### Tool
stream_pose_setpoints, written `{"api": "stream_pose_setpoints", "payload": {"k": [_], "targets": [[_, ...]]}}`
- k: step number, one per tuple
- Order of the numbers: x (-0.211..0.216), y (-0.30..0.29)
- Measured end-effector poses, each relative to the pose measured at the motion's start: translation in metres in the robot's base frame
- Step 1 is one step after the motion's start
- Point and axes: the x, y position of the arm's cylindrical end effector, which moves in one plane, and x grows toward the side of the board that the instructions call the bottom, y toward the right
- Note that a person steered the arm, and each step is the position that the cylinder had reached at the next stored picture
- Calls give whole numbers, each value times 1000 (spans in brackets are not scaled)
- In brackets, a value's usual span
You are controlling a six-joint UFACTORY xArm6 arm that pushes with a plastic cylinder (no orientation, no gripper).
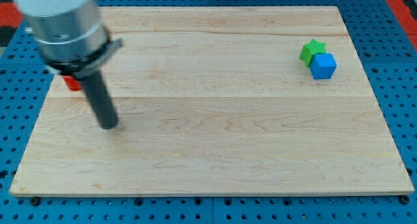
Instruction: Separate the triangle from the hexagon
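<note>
Standing at the view's left, the arm's dark rod comes down to the wooden board [215, 152], and my tip [109, 126] rests on bare wood with no block touching it. Just above and to the left, a red block [71, 83] peeks out from behind the rod; its shape cannot be made out. Well apart, near the view's top right, a green block [311, 51] and a blue hexagon-like block [323, 66] sit touching. The rod has no jaws and holds nothing.
</note>
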Motion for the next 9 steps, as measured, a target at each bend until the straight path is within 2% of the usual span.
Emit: {"api": "stream_pose_setpoints", "payload": {"k": [1, 2, 3, 4, 5, 6, 8, 9], "targets": [[-36, -71], [-55, -110], [-66, -112], [-100, -112], [-151, -109], [-179, -81], [-171, 5], [-155, 6]]}}
